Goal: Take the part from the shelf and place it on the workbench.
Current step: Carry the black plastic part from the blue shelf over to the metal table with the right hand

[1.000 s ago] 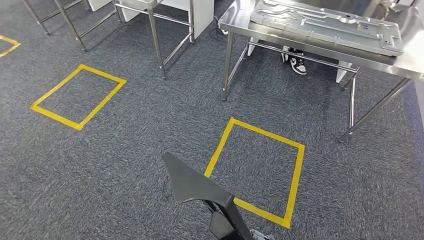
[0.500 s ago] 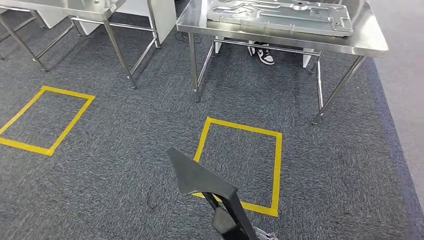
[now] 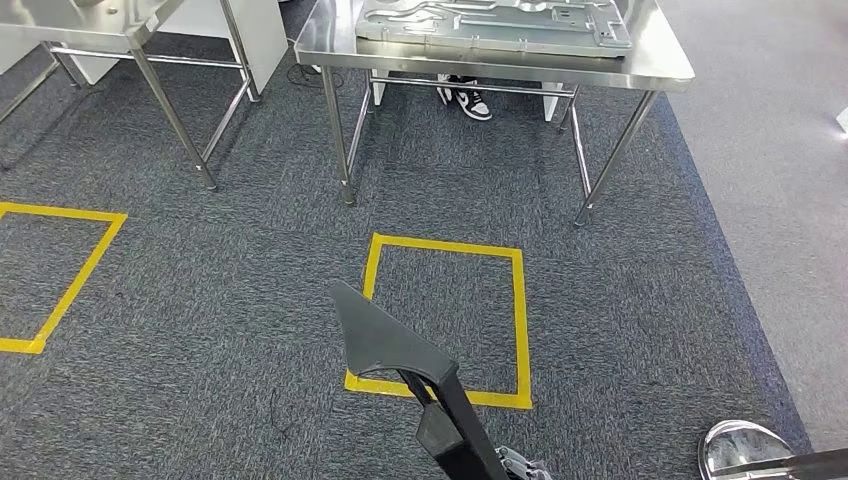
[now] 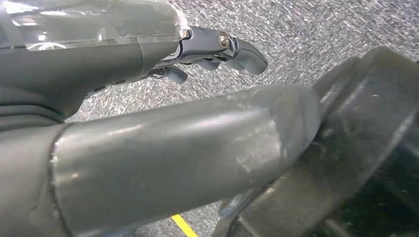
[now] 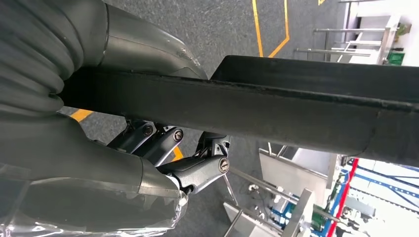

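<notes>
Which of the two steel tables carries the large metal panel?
The right-hand stainless steel table, directly beyond the complete yellow floor square, carries the grey stamped metal panel.

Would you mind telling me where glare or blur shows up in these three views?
Head view: sharp, with soft glare on the steel workbench top. Left wrist view: the left hand and the black part are blurred from closeness, the carpet crisper. Right wrist view: the part sits dark, the background washed out bright.

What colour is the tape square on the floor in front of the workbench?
Yellow. The tape square outlines a patch of grey carpet, clearest in the head view.
</notes>
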